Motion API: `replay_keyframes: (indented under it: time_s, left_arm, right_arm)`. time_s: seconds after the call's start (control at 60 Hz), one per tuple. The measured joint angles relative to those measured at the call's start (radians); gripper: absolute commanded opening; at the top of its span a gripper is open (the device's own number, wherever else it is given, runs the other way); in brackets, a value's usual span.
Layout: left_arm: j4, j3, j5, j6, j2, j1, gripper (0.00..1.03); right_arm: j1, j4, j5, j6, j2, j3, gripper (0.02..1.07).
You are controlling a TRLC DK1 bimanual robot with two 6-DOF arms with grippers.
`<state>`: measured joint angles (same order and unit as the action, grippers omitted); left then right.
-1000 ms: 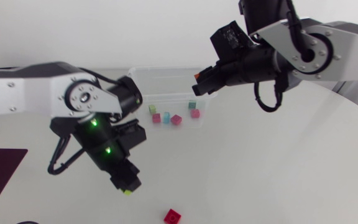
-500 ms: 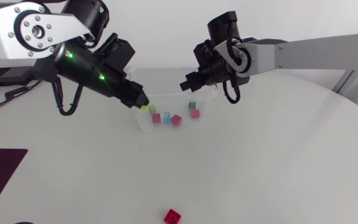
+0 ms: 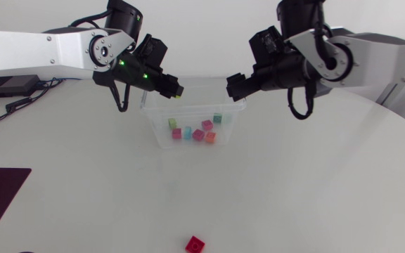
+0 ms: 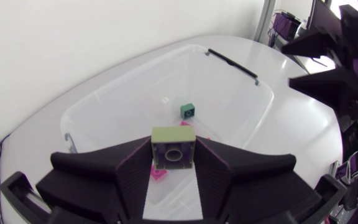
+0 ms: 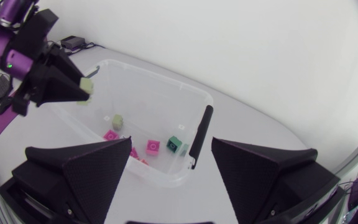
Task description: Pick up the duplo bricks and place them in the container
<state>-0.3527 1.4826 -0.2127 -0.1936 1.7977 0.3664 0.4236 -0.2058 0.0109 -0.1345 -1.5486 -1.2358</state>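
Left claw (image 3: 176,91) has swung up from the table (image 3: 315,183), lime brick (image 4: 173,147) pinched tight, now over the container (image 3: 157,133). Right claw (image 3: 232,87) gapes wide, its orange brick (image 3: 210,137) newly inside. Red brick (image 3: 195,244) awaits pickup.
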Motion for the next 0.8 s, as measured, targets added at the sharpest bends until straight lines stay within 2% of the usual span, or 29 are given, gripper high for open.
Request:
replay_keyframes:
  time_s: [0.017,0.05,0.083,0.117,0.133,0.15,0.183,0.35,0.45,0.667,0.8]
  left_arm:
    - [0.022,0.002,0.0,0.003,0.007,-0.002,0.13]
    - [0.056,0.013,0.0,0.003,0.028,-0.006,0.29]
    - [0.066,0.024,0.0,0.003,0.044,-0.006,0.5]
    - [0.075,0.04,0.0,0.003,0.066,-0.008,0.65]
    - [0.077,0.045,0.0,0.003,0.072,-0.008,0.83]
    - [0.077,0.048,0.0,0.003,0.078,-0.009,0.93]
    - [0.079,0.058,0.0,0.003,0.097,-0.01,0.99]
    - [0.069,0.058,-0.017,-0.038,0.123,-0.01,0.99]
    - [0.049,-0.024,-0.056,-0.126,0.059,-0.01,0.99]
    - [-0.041,-0.223,-0.068,-0.311,-0.149,0.005,0.99]
    - [-0.105,-0.308,-0.067,-0.391,-0.244,0.029,0.99]
  right_arm:
    - [0.0,-0.001,-0.003,0.0,0.023,0.018,0.97]
    - [0.0,-0.012,-0.007,-0.001,0.072,0.056,0.97]
    - [0.0,-0.019,-0.01,-0.005,0.102,0.08,0.97]
    - [0.0,-0.035,-0.012,-0.008,0.138,0.111,0.97]
    - [0.0,-0.043,-0.014,-0.01,0.151,0.121,0.97]
    - [-0.001,-0.053,-0.016,-0.012,0.167,0.134,0.97]
    - [-0.003,-0.07,-0.026,-0.019,0.194,0.157,0.97]
    - [-0.008,-0.202,-0.066,-0.046,0.34,0.256,0.97]
    - [0.014,-0.304,-0.071,-0.063,0.452,0.34,0.97]
    - [0.194,-0.525,-0.079,-0.107,0.568,0.499,0.97]
    - [0.289,-0.598,-0.082,-0.11,0.581,0.552,0.97]
